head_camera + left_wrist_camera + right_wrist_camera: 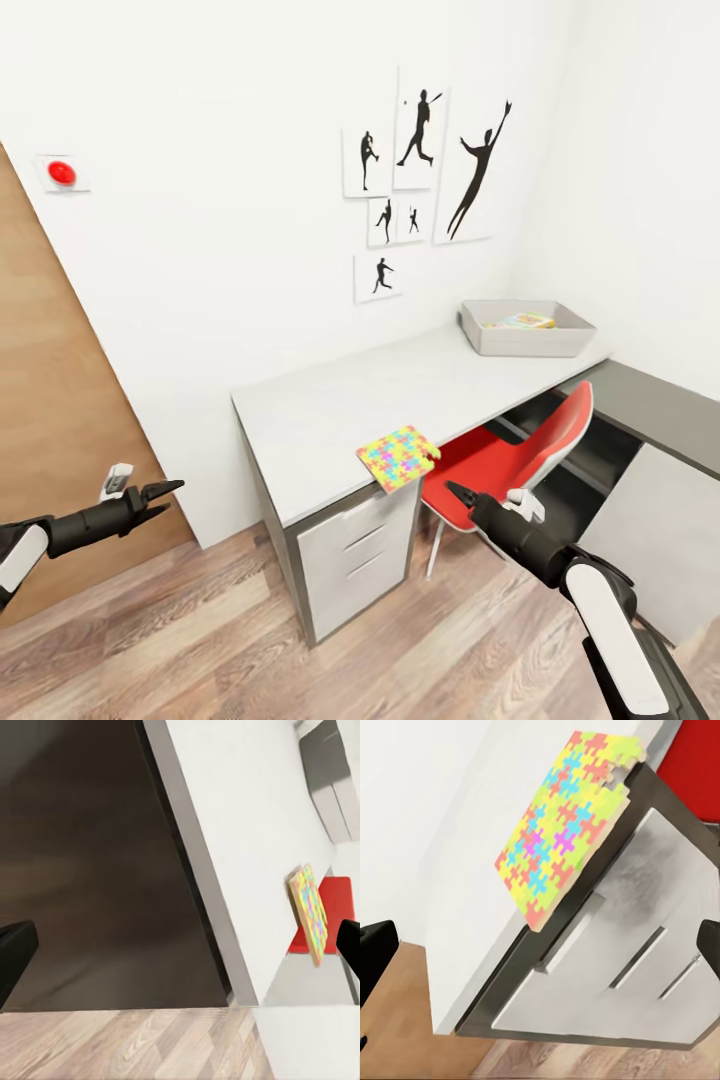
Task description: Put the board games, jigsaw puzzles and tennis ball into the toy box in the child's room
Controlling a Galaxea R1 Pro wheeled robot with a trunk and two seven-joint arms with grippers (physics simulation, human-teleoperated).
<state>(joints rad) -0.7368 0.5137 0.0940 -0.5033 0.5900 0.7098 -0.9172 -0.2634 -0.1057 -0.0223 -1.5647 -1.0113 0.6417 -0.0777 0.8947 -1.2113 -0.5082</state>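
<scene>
While the left gripper point(165, 496) is hanging well off at 9 o'clock, fingers parted and empty, the jigsaw puzzle point(398, 458) is overhanging the table point(330, 400) front edge, at 11 o'clock from the nearer, open-fingered right gripper point(458, 493).

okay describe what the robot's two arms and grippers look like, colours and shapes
Both arms have white shell segments nearest the body, then black cylindrical forearms. The left gripper ends in slim, pointed black fingers, with a small white-grey block on top of the wrist. The right gripper tapers to a black point, with a matching white block beside its wrist. No cables or markings are visible.
</scene>
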